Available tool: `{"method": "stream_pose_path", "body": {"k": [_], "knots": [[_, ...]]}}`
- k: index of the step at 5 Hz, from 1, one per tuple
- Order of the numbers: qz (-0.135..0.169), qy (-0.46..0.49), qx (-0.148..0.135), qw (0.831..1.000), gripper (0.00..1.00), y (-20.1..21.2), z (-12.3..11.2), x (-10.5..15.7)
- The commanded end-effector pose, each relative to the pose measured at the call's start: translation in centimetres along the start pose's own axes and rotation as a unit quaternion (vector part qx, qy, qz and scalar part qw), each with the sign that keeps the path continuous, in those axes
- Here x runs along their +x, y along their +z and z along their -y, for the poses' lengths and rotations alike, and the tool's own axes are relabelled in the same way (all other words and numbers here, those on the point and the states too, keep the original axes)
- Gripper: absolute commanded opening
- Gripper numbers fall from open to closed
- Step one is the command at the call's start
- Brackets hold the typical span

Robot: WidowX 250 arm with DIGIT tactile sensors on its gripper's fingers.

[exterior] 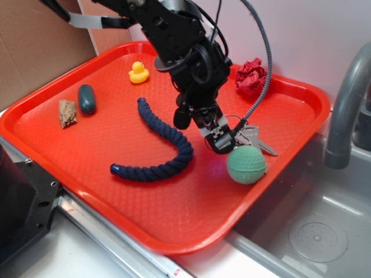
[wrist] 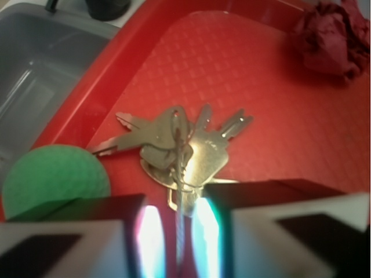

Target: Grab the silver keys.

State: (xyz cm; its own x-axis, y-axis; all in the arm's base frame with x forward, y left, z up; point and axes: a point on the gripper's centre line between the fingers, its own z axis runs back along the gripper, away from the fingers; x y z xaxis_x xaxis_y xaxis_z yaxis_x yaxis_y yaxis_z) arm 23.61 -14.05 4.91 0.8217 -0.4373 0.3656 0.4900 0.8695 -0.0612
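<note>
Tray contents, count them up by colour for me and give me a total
Red: 1, crumpled wad
Yellow: 1, duck
Green: 1, ball
Navy: 1, rope
Dark teal: 1, oval lump
Brown: 1, chunk
Silver: 1, keys
Total: 7

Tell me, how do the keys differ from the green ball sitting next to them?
The keys are flat, shiny silver metal; the green ball is round, matte and dimpled. The keys are several pieces fanned out on a ring, while the ball is one solid piece. The gripper is down at the keys, not at the ball. Both lie close together near the same edge of the red tray.
</note>
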Motion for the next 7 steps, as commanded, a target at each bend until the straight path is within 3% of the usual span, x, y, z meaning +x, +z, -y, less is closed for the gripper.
{"method": "stream_pose_path", "body": {"k": [1, 2, 3, 4, 5, 6, 7], "knots": [[0.021, 0.007, -0.031, 0.999, 0.0, 0.6, -0.2, 0.4], [0.017, 0.006, -0.028, 0.999, 0.0, 1.1, -0.4, 0.3], [0.067, 0.034, 0.023, 0.997, 0.0, 7.1, -1.9, -1.2], [0.043, 0.141, 0.07, 0.987, 0.0, 13.8, -3.9, -3.5], [0.005, 0.254, 0.006, 0.967, 0.0, 19.5, -8.3, -4.5], [-0.052, 0.293, 0.026, 0.954, 0.0, 25.5, -11.9, -5.0], [-0.069, 0.296, 0.037, 0.952, 0.0, 28.8, -12.2, -3.4]]}}
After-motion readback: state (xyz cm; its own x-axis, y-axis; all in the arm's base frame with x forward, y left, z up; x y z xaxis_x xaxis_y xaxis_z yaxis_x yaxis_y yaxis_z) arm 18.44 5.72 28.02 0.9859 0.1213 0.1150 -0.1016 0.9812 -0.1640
